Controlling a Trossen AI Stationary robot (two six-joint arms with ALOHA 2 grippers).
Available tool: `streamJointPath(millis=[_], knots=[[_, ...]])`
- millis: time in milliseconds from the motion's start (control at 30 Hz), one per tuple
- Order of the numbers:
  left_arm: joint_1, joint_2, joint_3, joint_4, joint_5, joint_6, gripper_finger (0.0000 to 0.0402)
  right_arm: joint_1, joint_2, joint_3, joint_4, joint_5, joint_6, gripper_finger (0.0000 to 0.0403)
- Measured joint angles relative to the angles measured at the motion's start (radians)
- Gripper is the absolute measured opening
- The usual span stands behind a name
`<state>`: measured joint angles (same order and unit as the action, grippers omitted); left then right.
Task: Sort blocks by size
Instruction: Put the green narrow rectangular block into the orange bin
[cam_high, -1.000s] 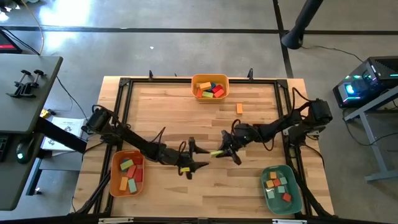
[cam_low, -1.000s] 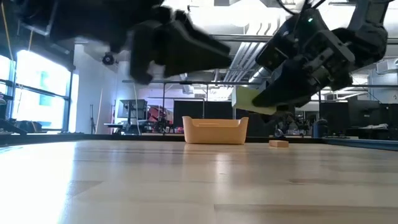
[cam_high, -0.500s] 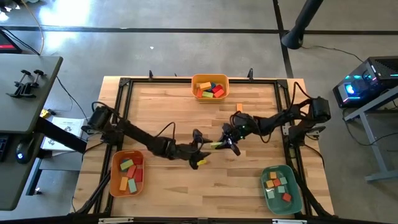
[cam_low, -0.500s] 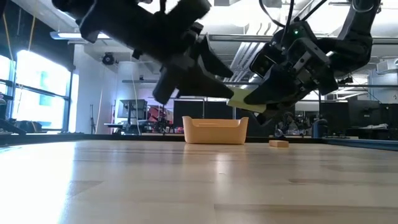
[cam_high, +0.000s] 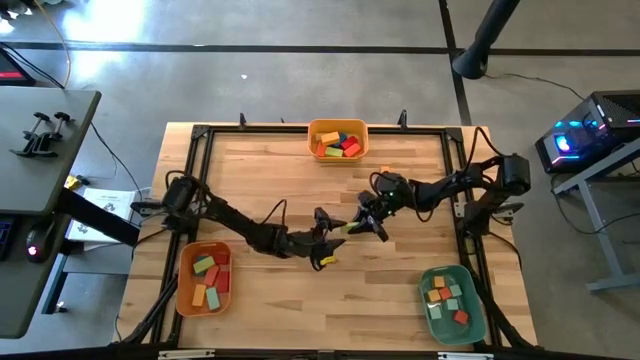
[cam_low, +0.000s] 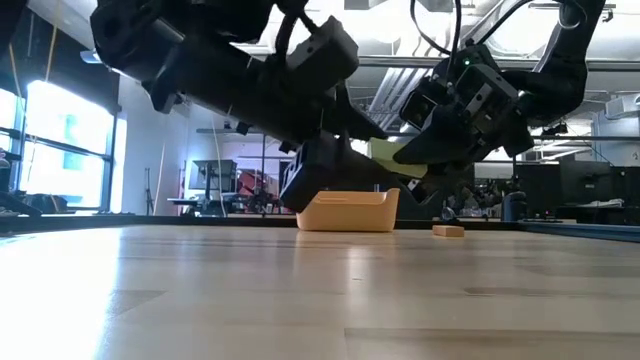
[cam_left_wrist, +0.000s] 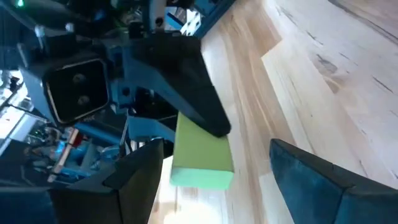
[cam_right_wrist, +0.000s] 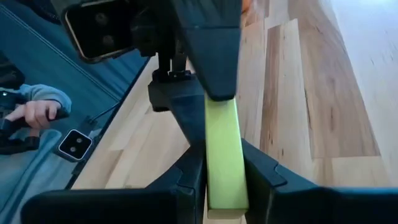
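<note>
A yellow-green bar block (cam_high: 343, 229) is held above the table's middle by my right gripper (cam_high: 362, 224), which is shut on it. The block also shows in the right wrist view (cam_right_wrist: 222, 143) and in the low view (cam_low: 385, 153). My left gripper (cam_high: 328, 240) is open. It faces the right gripper, with one finger on either side of the block's free end (cam_left_wrist: 200, 168), apart from it. An orange block (cam_low: 448, 231) lies flat on the table farther back. My right gripper pinches the bar's two long side faces (cam_right_wrist: 219, 180) between its two fingers (cam_right_wrist: 261, 177). The fingers come from the table's right, about level, and lie along the bar. The bar sticks out past the fingertips toward the left gripper, lifted clear of the table.
An orange bin (cam_high: 338, 138) with several blocks stands at the far edge. A second orange bin (cam_high: 204, 278) is near left and a teal bin (cam_high: 452, 300) near right, both holding blocks. A person's hand (cam_right_wrist: 37, 112) shows beyond the table.
My left gripper has gone toward the table's right and far side, up to the block, and its open fingers now flank the block's free end. My right gripper has carried the block a little toward the far edge, clear of the table.
</note>
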<state>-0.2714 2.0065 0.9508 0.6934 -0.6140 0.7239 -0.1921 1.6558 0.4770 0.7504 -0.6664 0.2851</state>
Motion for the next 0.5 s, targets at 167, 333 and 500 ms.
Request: streamJointPath(millis=[167,333,500], knots=[[0.0,0.01,0.0,0.042,0.001,0.012,0.0262,0.009,0.0,0.0,-0.005,-0.001,0.018,0.0062],[0.0,0.01,0.0,0.039,0.008,-0.002,0.0237,0.019,0.0,0.0,-0.005,-0.007,0.021,0.0062],[0.009,0.01,0.0,0.039,0.01,-0.028,0.0208,0.018,0.0,0.0,-0.005,-0.006,0.021,0.0062]])
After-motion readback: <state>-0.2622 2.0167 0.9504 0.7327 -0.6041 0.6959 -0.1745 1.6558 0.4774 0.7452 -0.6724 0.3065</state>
